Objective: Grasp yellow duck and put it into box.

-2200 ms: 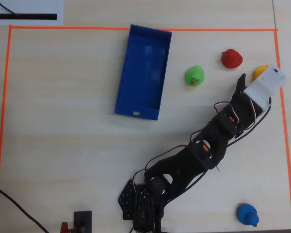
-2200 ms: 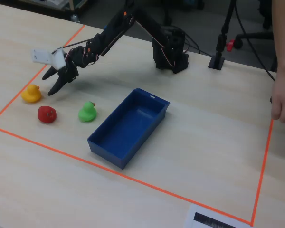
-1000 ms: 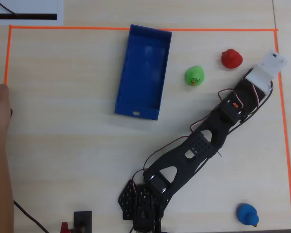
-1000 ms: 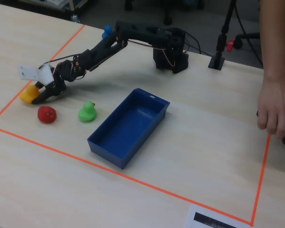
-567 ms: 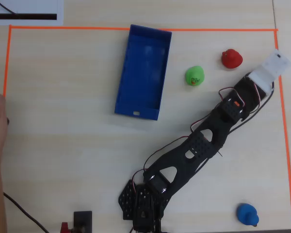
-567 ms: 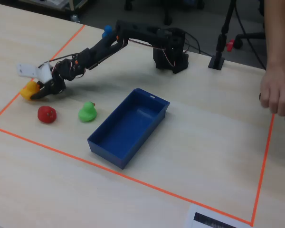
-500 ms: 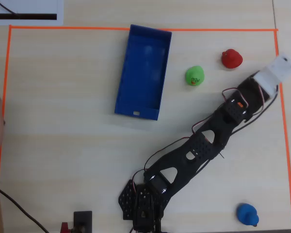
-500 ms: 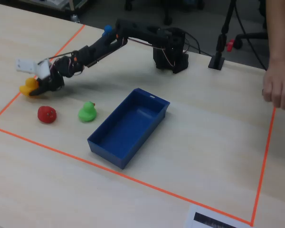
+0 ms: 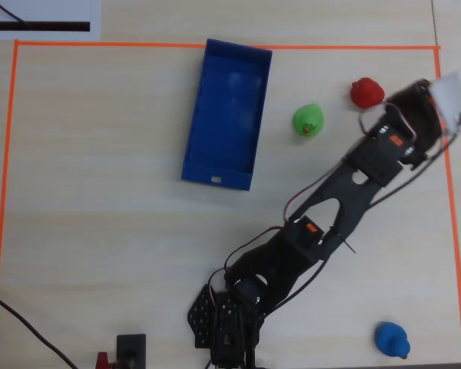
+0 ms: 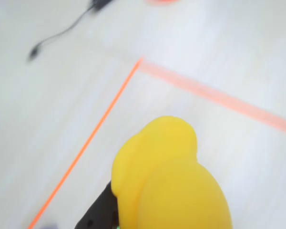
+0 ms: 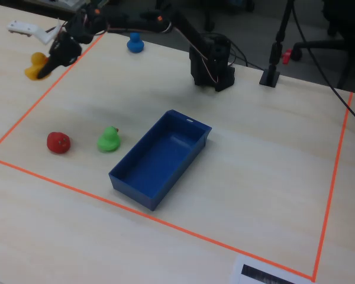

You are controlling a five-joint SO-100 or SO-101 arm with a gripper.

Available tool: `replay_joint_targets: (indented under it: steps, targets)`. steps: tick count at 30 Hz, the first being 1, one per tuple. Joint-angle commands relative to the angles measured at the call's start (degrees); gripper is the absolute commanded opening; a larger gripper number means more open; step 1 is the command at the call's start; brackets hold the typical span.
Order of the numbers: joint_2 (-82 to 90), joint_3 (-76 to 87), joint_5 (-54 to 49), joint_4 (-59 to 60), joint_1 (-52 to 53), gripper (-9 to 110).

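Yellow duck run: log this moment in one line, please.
phase: lift | end effector: shut on yellow duck, raised off table | box: empty | green duck, red duck: untouched

The claw (image 11: 42, 67) holds the yellow duck (image 11: 34, 65) above the table (image 11: 254, 154).

In the fixed view my gripper (image 11: 42, 70) holds the duck (image 11: 35, 65) up at far left, well apart from the box (image 11: 158, 158) at centre.

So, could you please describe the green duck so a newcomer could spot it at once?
In the overhead view, find the long blue box inside the orange tape. The green duck sits on the table just right of it, with the red duck further right. It is the only green toy.
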Motion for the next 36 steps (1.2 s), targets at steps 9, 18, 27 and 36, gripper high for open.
replay_joint_targets:
  steps: [9, 18, 27, 36]
  targets:
    - [36.3, 27.9, -6.2, 25.4, -31.2, 0]
    - [38.1, 36.5, -4.1, 28.2, -46.7, 0]
    - [14.7, 19.9, -2.0, 29.1, -46.8, 0]
    - [-12.4, -6.3, -6.0, 29.2, -39.4, 8]
